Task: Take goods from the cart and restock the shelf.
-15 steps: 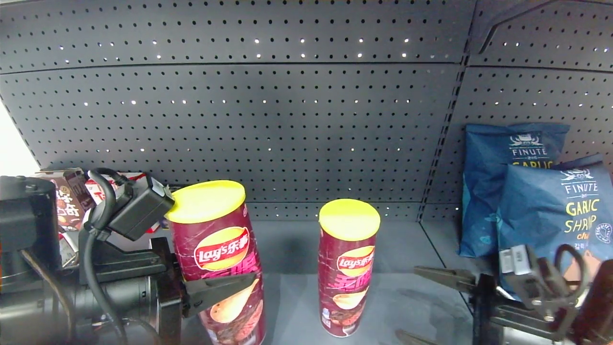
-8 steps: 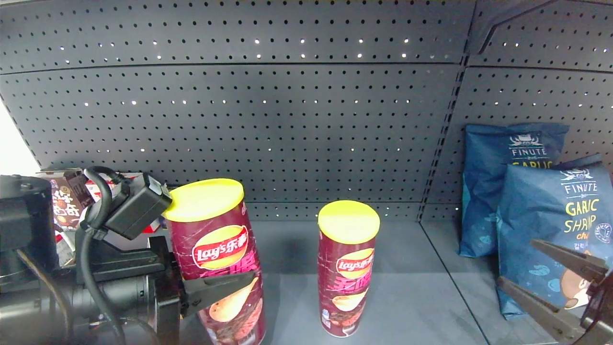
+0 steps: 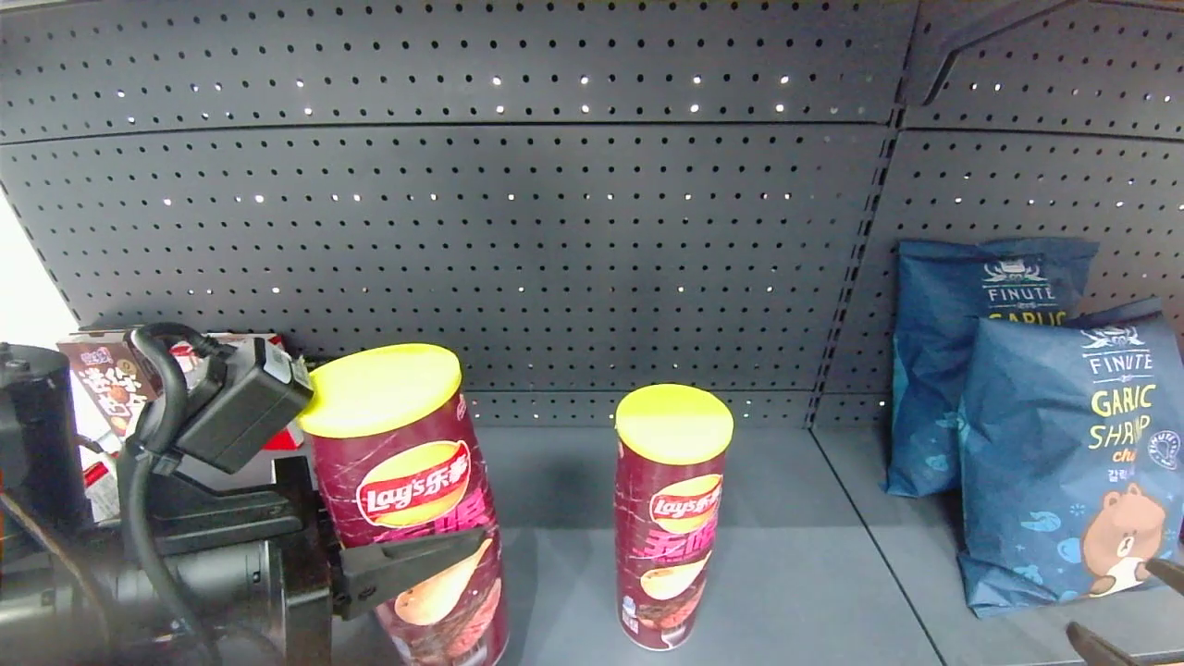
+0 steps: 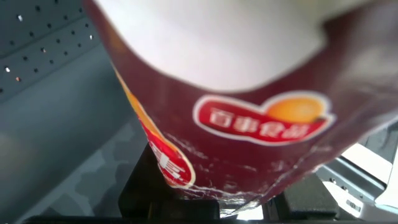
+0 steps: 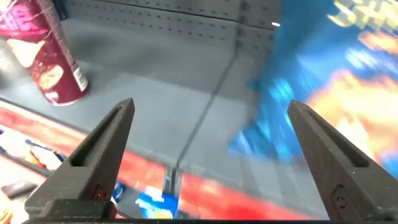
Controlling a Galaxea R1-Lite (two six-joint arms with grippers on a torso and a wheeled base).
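Observation:
My left gripper (image 3: 416, 566) is shut on a maroon chip can with a yellow lid (image 3: 402, 481), held slightly tilted over the left of the grey shelf (image 3: 786, 573). One finger (image 3: 435, 555) crosses the can's front. Close up in the left wrist view, that held can (image 4: 242, 118) sits above the gripper's dark base. A second identical can (image 3: 672, 518) stands upright on the shelf to the right, apart from the held one. The right wrist view has this standing can (image 5: 50, 56) off to one side. My right gripper (image 5: 211, 162) is open with nothing in it, near the shelf's front edge; its tips (image 3: 1133, 610) are at the bottom right.
Two blue snack bags (image 3: 1064, 444) lean at the right, past a shelf seam (image 3: 869, 518). Small boxes (image 3: 111, 388) sit at the far left behind my left arm. A perforated back panel (image 3: 555, 231) closes the rear. Bare shelf lies between the standing can and the bags.
My right gripper has drawn back to the right and down, almost out of the head view. The left gripper and its can have shifted slightly left.

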